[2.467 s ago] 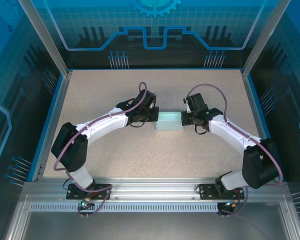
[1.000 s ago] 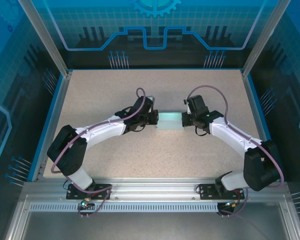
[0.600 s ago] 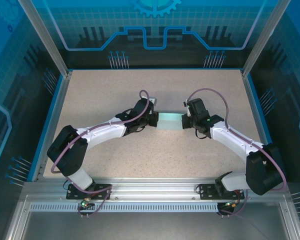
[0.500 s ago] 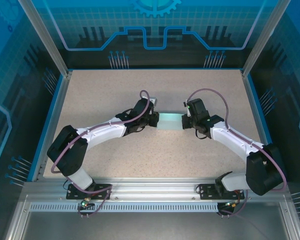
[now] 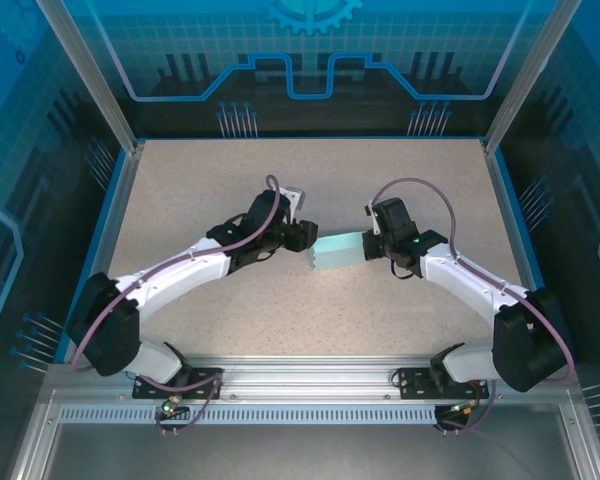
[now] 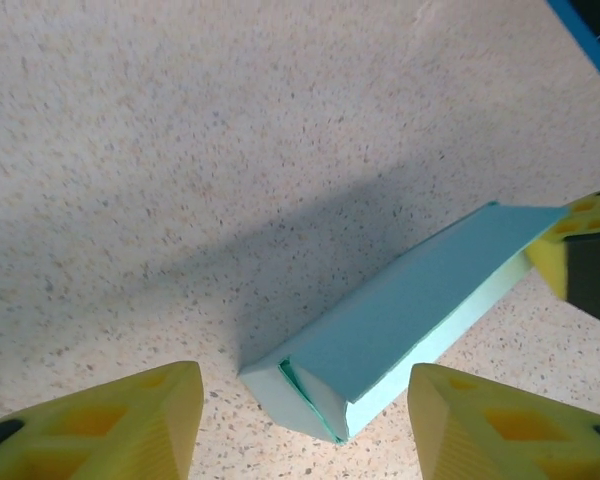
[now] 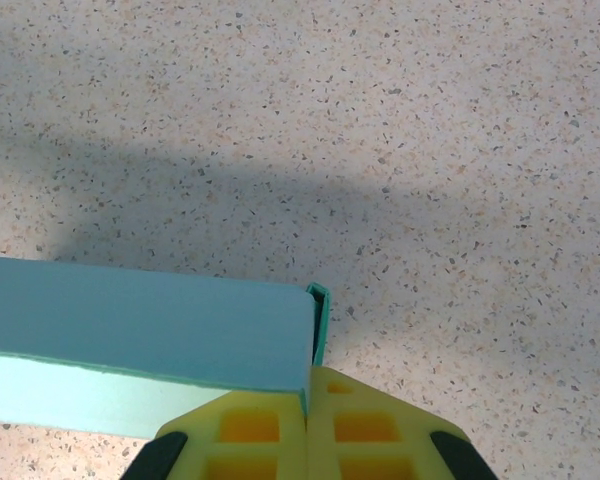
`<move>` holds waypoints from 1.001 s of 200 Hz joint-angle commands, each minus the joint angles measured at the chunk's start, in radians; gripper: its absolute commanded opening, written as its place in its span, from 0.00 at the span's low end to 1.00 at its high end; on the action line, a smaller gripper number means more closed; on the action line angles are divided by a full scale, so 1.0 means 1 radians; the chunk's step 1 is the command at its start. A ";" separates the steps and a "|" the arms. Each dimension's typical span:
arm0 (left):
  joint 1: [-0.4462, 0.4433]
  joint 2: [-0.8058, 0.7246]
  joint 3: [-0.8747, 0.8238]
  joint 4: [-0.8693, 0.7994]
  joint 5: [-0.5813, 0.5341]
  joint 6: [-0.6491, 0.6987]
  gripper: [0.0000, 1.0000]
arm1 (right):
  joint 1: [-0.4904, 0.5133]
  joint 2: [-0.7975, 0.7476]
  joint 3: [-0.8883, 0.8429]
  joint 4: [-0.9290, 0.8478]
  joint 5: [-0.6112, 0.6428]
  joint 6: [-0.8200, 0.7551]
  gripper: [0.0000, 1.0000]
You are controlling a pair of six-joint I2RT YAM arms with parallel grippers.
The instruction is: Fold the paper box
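Mid-worktop (image 5: 200,190): paper box (image 5: 335,250) lies slantwise between my two claws, folded into long closed sleeve. Right claw (image 7: 308,390) pinched tight on box's right-hand end edge. Left claw (image 5: 300,238) stands wide just off other end, touching nothing. My worry is one-ended hold on thin card: any swing of right arm could pivot box or bend pinched edge. Tucked flap at free end looks loose, could spring out. Left claw coming in low could shove or crush it.

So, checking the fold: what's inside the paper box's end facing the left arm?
In the left wrist view, the paper box shows a darker teal card edge tucked inside that end. Anything deeper is covered by its top panel.
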 commanded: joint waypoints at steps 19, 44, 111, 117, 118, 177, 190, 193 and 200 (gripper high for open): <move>0.060 0.000 0.131 -0.090 0.214 0.116 0.63 | 0.016 0.009 0.012 -0.098 -0.011 -0.041 0.00; 0.077 0.129 0.286 -0.205 0.302 0.178 0.63 | 0.016 0.017 0.013 -0.092 -0.013 -0.055 0.00; 0.114 0.420 0.529 -0.397 0.518 0.210 0.61 | 0.016 0.047 0.054 -0.075 -0.019 -0.081 0.00; 0.113 0.433 0.536 -0.402 0.539 0.205 0.61 | 0.016 0.049 0.055 -0.074 -0.019 -0.082 0.00; 0.113 0.437 0.537 -0.403 0.541 0.204 0.61 | 0.016 0.049 0.055 -0.074 -0.019 -0.082 0.00; 0.113 0.491 0.504 -0.372 0.639 0.169 0.54 | 0.017 0.049 0.051 -0.070 -0.020 -0.078 0.00; 0.113 0.494 0.490 -0.367 0.645 0.165 0.53 | 0.017 0.050 0.051 -0.069 -0.020 -0.075 0.00; 0.113 0.495 0.487 -0.365 0.646 0.166 0.53 | 0.017 0.049 0.051 -0.067 -0.021 -0.074 0.00; 0.111 0.495 0.477 -0.359 0.646 0.163 0.53 | 0.016 0.049 0.051 -0.066 -0.020 -0.073 0.00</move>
